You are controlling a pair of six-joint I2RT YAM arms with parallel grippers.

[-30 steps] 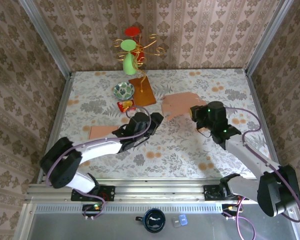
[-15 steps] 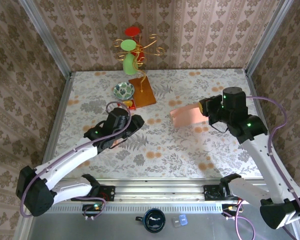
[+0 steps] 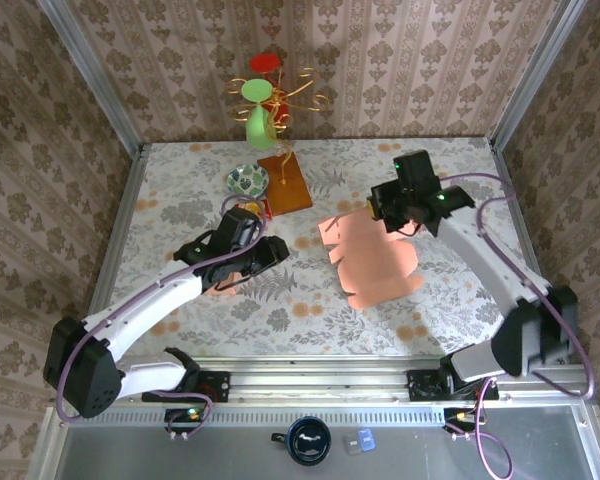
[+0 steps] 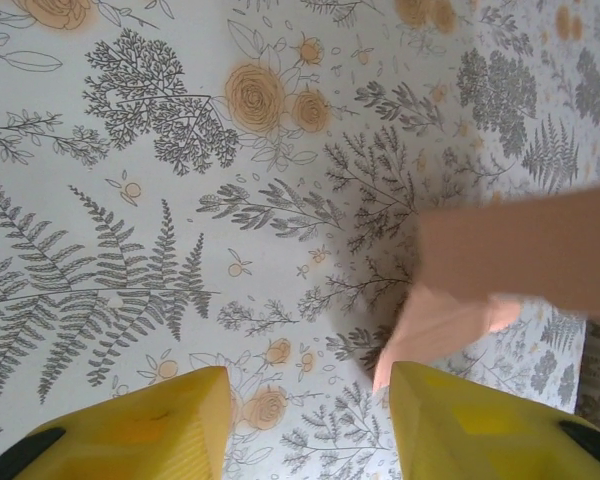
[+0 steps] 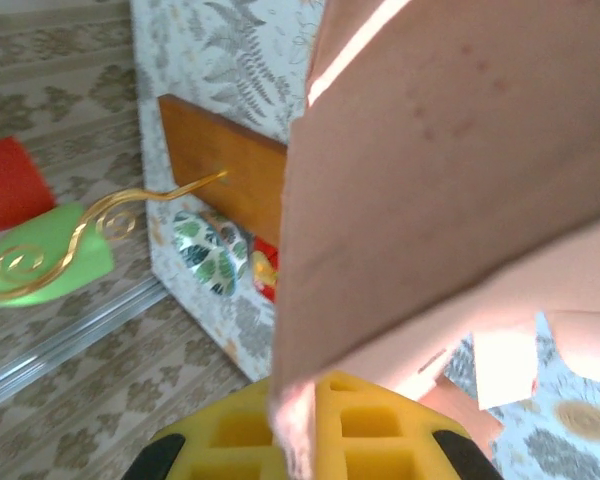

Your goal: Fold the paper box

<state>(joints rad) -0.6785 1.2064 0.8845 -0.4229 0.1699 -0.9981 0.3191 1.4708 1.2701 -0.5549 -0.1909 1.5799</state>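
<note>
Salmon-pink card of the paper box (image 3: 372, 262) looked much wider than half a second before. Then I saw only a narrow strip beside the right gripper (image 3: 385, 213); now the whole flat sheet with its flaps was spread over the middle of the table (image 3: 310, 310). I could not tell if its near edge touched the cloth. The right gripper had moved toward the back and a little left, fingers pressed together on the sheet's far edge. The left gripper (image 3: 273, 254) had drawn away from the sheet, its yellow fingers (image 4: 130, 430) spread around nothing.
</note>
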